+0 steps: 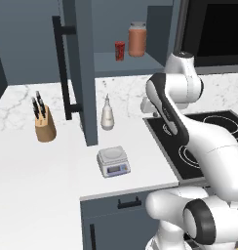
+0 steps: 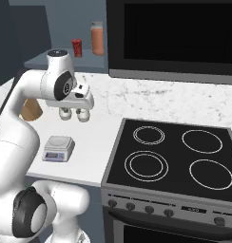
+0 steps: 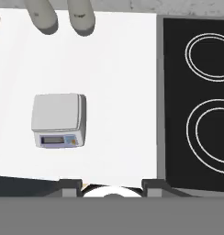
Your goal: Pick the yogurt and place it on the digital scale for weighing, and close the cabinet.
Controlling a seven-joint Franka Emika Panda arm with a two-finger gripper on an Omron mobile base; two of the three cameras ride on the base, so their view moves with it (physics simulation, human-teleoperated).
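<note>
The yogurt (image 1: pixel 120 50) (image 2: pixel 77 47), a small red cup, stands on the shelf inside the open cabinet, left of an orange-brown jar (image 1: pixel 137 39). The cabinet door (image 1: pixel 82 73) swings out over the counter, its black bar handle (image 1: pixel 61 63) facing left. On the white counter near the front edge sits the digital scale (image 1: pixel 112 160) (image 2: pixel 58 144) (image 3: pixel 58 112), its plate bare. My gripper (image 3: pixel 112 186) points straight down above the counter, between the scale and the stove. It is open, its two fingertips apart with nothing between them, well below and right of the yogurt.
A white bottle (image 1: pixel 108 114) stands by the open door, and two bottle tops (image 3: pixel 40 16) show ahead of the hand. A knife block (image 1: pixel 44 124) sits at the left. The black stovetop (image 2: pixel 175 156) borders the counter on the right, under a dark microwave (image 2: pixel 175 33).
</note>
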